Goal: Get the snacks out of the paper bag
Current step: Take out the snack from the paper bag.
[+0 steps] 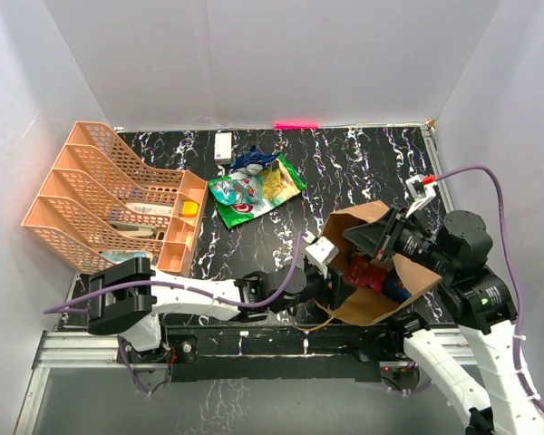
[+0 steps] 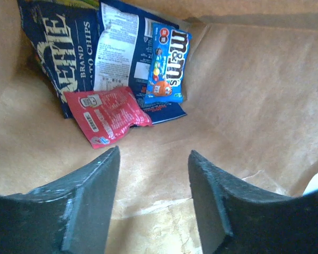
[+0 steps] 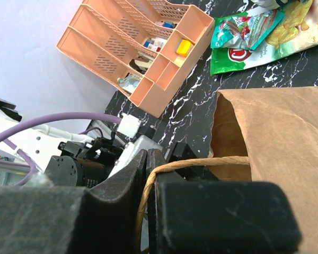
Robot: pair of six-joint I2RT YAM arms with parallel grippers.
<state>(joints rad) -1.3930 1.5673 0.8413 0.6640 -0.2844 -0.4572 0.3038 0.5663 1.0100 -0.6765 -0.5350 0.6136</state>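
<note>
Snacks lay in two groups. Inside the paper bag (image 2: 244,95), a dark blue chip bag (image 2: 63,47), a blue candy packet (image 2: 168,63) and a small red packet (image 2: 107,117) rested against the far paper wall. The candy packet lay on the chip bag and the red packet overlapped the chip bag's lower edge. The bag itself was tipped on its side at the near right of the black marbled counter (image 1: 354,159), with its mouth toward the left arm.

The left claw (image 2: 153,201) was inside that mouth. Its fingers were spread wide with only bare paper between them, short of the three packets. The right claw (image 3: 148,172) was pinched tight on the bag's twisted paper handle (image 3: 201,163) at the upper rim.

Well apart from the bag, toward the far middle of the counter, lay an overlapping heap: a green chip bag with red logo (image 1: 245,207), a teal-white pouch (image 1: 231,188) and a dark blue packet (image 1: 250,161). A small white box (image 1: 223,145) sat just beyond the heap. An orange mesh organiser (image 1: 109,199) stood at the left edge.
</note>
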